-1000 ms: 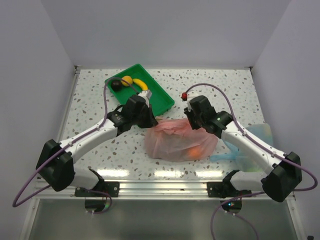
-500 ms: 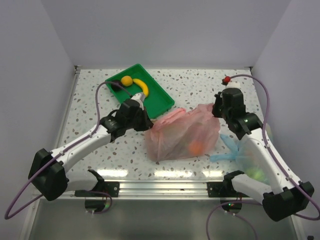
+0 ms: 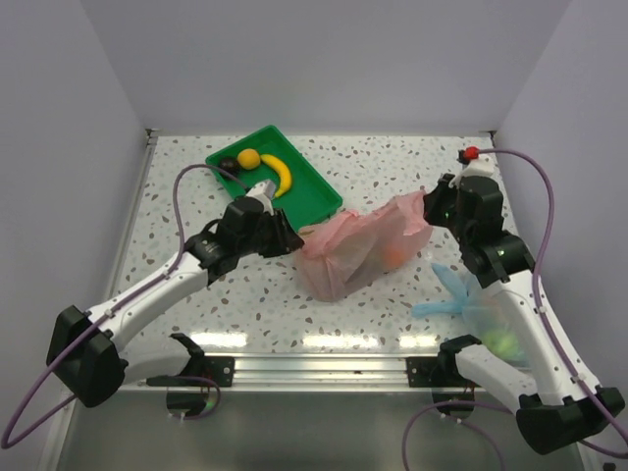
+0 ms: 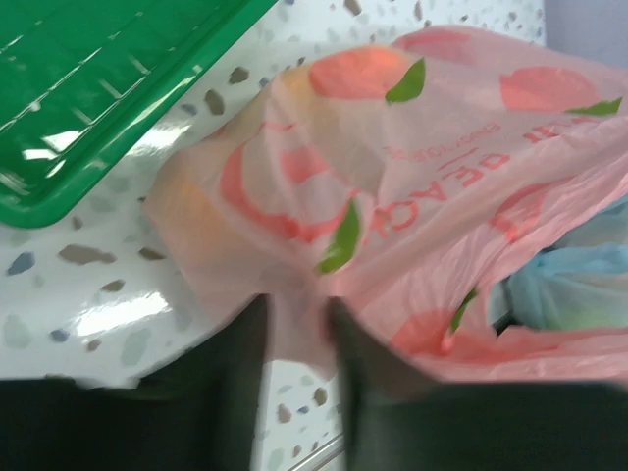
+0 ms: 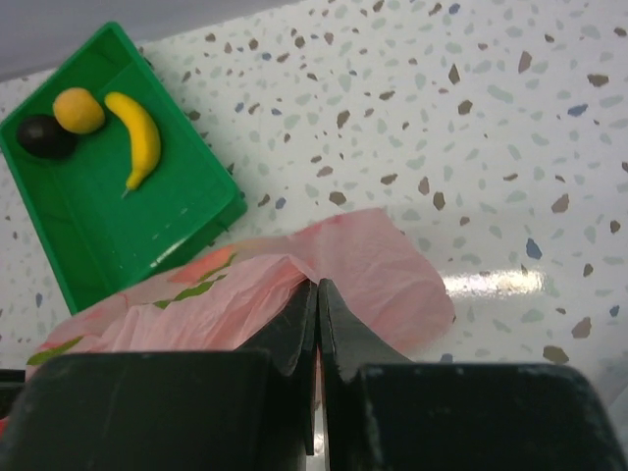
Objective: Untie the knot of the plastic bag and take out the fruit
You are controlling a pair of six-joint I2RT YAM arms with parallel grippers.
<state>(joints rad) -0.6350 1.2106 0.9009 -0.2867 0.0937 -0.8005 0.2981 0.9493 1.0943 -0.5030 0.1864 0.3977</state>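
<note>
I see one plastic bag (image 3: 358,253) in the middle of the top view, lying on the speckled desk (image 3: 392,167). It is thin pink film, crinkled, printed with peaches and green leaves, and drawn out into a long band from lower left to upper right. One orange fruit (image 3: 395,257) glows through the right part of the film. I cannot count any others inside, and I cannot pick out the knot.

The left claw (image 4: 299,339) has a fold of the bag's left end loose between its parted dark fingers. The right claw (image 5: 317,294) has its fingertips pressed together on the bag's upper right corner, with pink film caught between them.

Counting the rest, there is one green tray (image 3: 309,191) in the upper left of the top view. It holds three pieces: one banana (image 3: 280,172), one yellow round fruit (image 3: 249,157) and one near-black round fruit (image 3: 228,164). One pale blue bag (image 3: 471,299) lies at the lower right, just beside the pink one, with green shapes showing inside it.
</note>
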